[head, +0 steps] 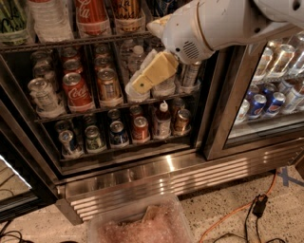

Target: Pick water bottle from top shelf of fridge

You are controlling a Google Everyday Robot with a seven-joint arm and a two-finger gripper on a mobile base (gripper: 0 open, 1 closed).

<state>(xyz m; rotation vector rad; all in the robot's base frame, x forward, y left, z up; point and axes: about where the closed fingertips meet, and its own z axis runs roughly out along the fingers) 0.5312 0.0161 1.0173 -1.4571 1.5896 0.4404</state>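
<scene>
Large clear ribbed plastic water bottle standing on dark wire top shelf of glass-doored fridge, beside red cola can, tan gripper lower right before the middle rack, jaws apart or together cannot tell

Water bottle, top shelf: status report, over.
Gripper in front of the middle rack, below the top shelf. Water bottle untouched on that shelf, upper left in view. Red Coca-Cola can right beside it.

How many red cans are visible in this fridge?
At least 5. One red can stands on the top shelf, a row of three on the middle rack, left of the gripper; another on the lowest rack, below it. More may be hidden.
</scene>
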